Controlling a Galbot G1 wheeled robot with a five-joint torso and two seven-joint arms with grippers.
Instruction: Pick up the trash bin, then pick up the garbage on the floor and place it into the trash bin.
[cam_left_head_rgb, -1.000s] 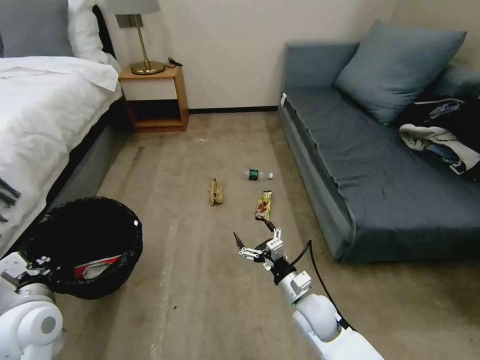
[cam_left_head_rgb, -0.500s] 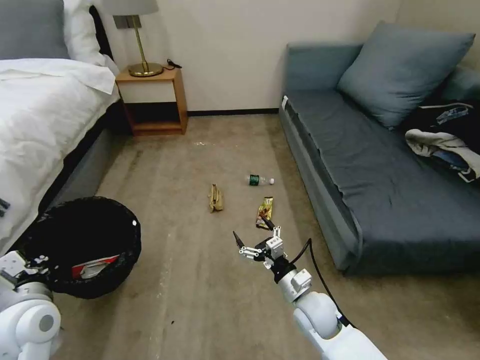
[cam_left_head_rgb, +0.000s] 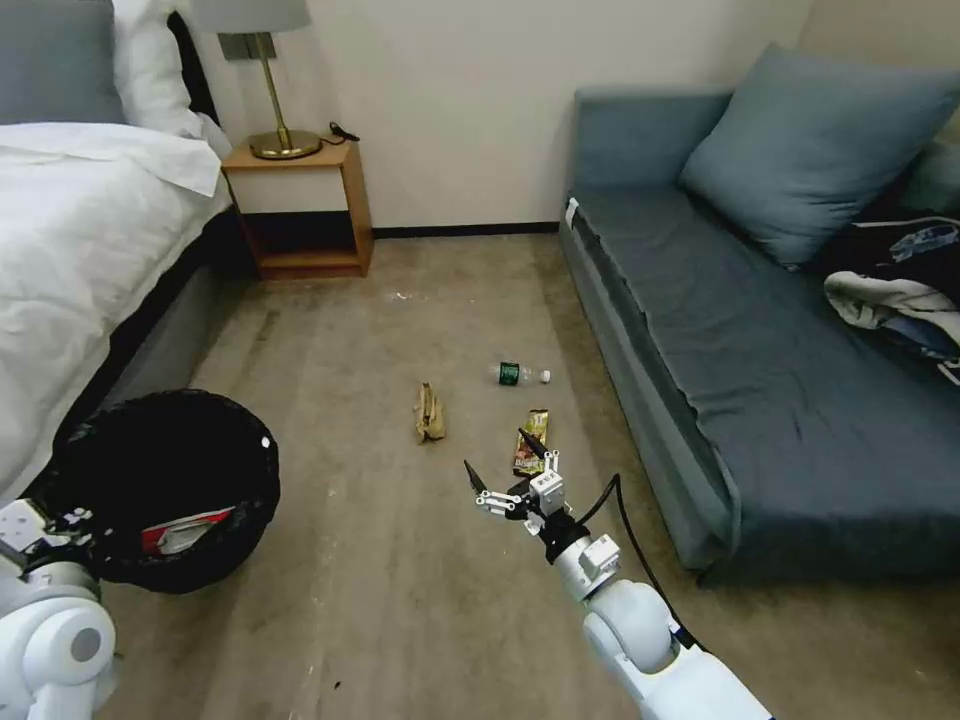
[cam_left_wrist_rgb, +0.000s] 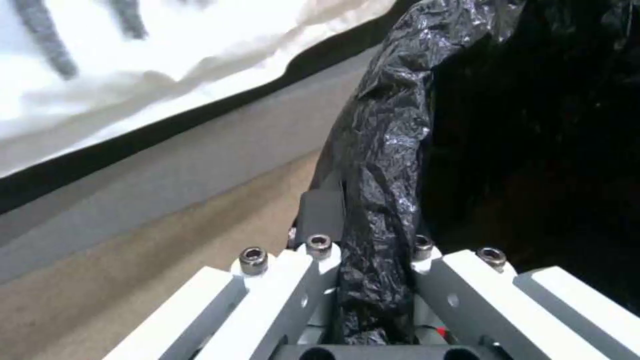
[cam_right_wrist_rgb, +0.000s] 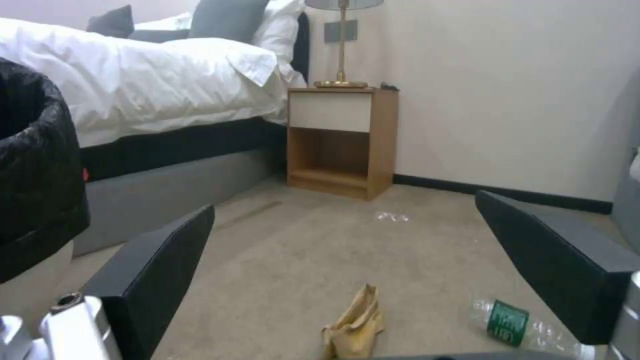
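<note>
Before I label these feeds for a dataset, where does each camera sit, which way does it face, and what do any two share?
Head view: high on the robot, facing down at the floor litter; both arms show, right gripper with jaws open.
Left wrist view: on the left gripper, facing the trash bin rim clamped in its jaws.
Right wrist view: low near the carpet, facing the nightstand; its own jaws frame it.
Shared: the paper bag and bottle appear in head and right wrist views.

Black-lined trash bin (cam_left_head_rgb: 165, 485) upright, paper bag (cam_left_head_rgb: 429, 413), bottle (cam_left_head_rgb: 520, 375), wrapper (cam_left_head_rgb: 531, 443) on carpet
</note>
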